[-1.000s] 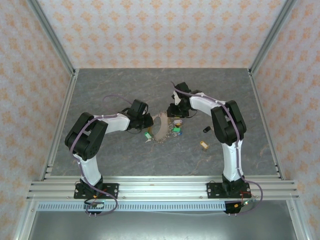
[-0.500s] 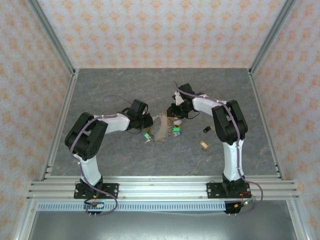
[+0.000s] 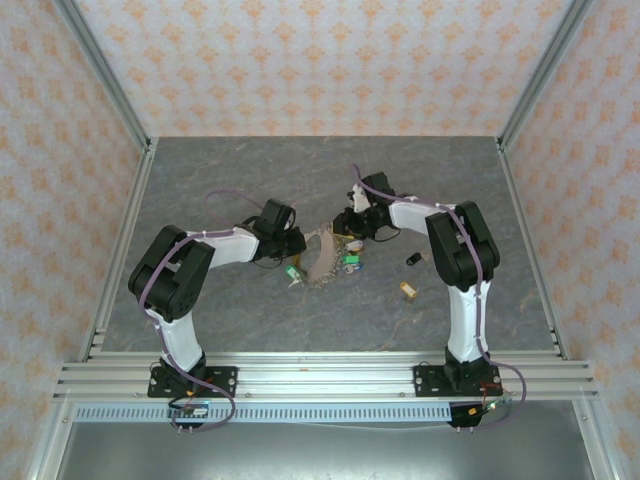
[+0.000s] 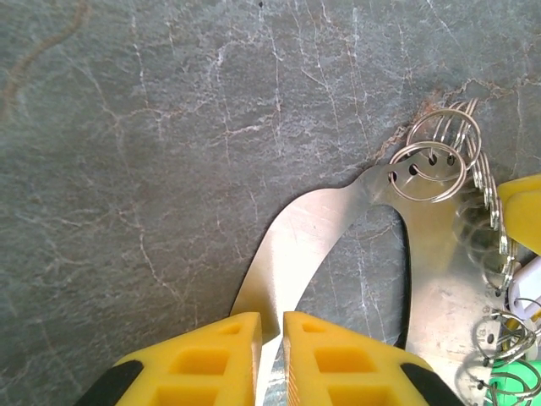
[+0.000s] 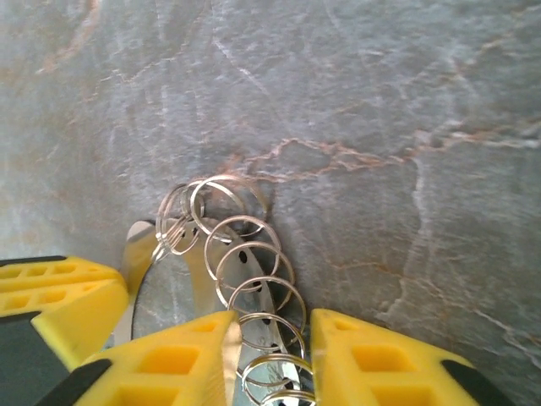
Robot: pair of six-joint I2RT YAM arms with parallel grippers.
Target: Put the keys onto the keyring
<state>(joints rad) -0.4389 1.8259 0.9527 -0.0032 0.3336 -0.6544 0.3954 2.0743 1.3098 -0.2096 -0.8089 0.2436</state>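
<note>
The keyring [image 3: 322, 254] is a flat metal crescent [image 4: 296, 245] carrying a row of thin split rings [image 4: 433, 157]. It lies at mid-table between both arms. My left gripper [image 3: 291, 244] is shut on the crescent's narrow end, the plate pinched between its yellow fingers [image 4: 215, 355]. My right gripper [image 5: 270, 351] straddles the row of split rings [image 5: 254, 292], its fingers close against one ring's edges. Keys lie around: a green one [image 3: 295, 270], green and blue ones [image 3: 352, 262], a dark one [image 3: 412, 259] and a brass one [image 3: 407, 290].
The grey marbled tabletop [image 3: 240, 170] is bounded by aluminium rails [image 3: 320, 375] at the near edge and patterned walls. A yellow finger of the other gripper [image 4: 526, 203] stands beside the rings, and a green key head [image 4: 517, 385] lies just past it.
The right gripper has crept a little nearer and to the right along the row of rings. The left gripper still holds the crescent in place.
</note>
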